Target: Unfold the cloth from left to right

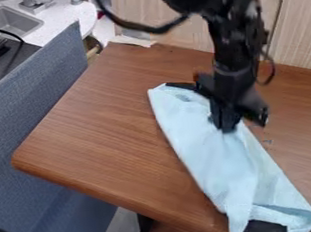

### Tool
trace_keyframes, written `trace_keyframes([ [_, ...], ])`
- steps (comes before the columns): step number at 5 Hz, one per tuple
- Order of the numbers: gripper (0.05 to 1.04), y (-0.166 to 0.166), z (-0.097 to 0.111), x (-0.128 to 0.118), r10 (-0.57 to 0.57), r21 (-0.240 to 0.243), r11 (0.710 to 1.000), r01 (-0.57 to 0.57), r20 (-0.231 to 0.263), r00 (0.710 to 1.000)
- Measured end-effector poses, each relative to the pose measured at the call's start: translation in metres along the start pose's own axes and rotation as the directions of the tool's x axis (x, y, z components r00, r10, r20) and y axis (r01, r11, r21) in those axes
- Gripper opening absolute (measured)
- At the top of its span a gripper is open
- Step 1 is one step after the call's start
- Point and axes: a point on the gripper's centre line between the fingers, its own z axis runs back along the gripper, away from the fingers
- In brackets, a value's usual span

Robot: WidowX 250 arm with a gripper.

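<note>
The black gripper (pixel 227 122) hangs over the right half of the table, pointing down at the upper part of the light blue cloth (pixel 214 159). Its fingertips are together, shut on the cloth, and creases run down from them. The cloth lies as a long, narrow, folded strip from the upper middle to the lower right corner. Its lower end is rumpled beside a dark object (pixel 263 228) at the bottom edge. The arm hides part of the cloth's upper right side.
The brown wooden table (pixel 113 136) has its rounded corner at the left. A blue-grey panel (pixel 38 126) stands along its left side, with a sink (pixel 7 22) beyond it. A light wood wall (pixel 296 33) rises behind the table.
</note>
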Motion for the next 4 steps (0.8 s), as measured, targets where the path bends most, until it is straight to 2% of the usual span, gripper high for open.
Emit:
trace_keyframes([
  [1, 0.055, 0.004, 0.027, -0.015, 0.014, 0.004, 1.0, -0.014, 0.07, 0.997],
  [2, 0.055, 0.016, 0.033, -0.048, 0.062, 0.023, 0.998, -0.064, 0.082, 0.995],
  [3, 0.055, 0.027, 0.016, -0.083, 0.11, 0.018, 0.994, -0.111, 0.041, 0.993],
  [4, 0.055, 0.035, -0.004, -0.102, 0.149, 0.002, 0.989, -0.149, 0.013, 0.989],
])
